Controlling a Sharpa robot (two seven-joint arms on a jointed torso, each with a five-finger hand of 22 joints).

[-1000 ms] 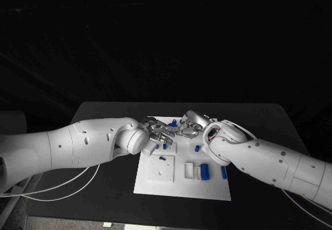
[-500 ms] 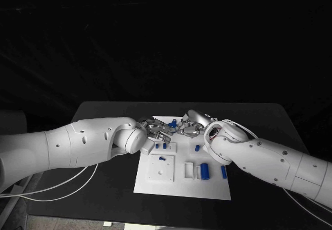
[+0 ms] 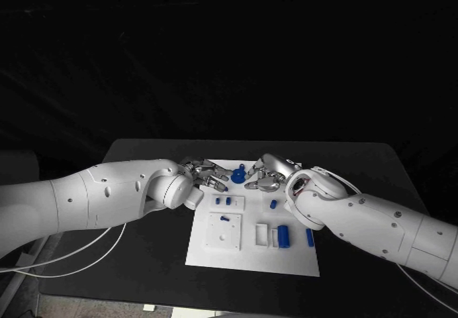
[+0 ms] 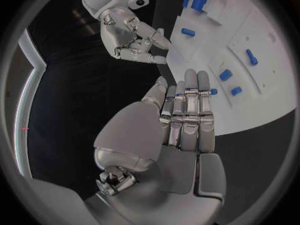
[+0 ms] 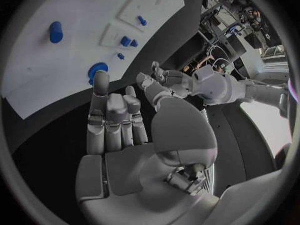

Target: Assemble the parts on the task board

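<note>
No legible txt on task board (image 3: 250, 255)

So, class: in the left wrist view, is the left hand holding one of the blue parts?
No. The left hand has its fingers stretched out straight with nothing in them, and the blue parts lie on the task board.

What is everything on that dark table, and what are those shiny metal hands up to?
Table: one, black, under everything.
Task board: one, white, middle of the table.
Parts: several, blue, scattered over the board; exact count unclear.
Round part: one, blue, at the board's far edge between the two hands.
Left hand: silver, fingers apart, holding nothing, at the board's far left corner.
Right hand: silver, fingers apart, holding nothing, beside the round part.
</note>
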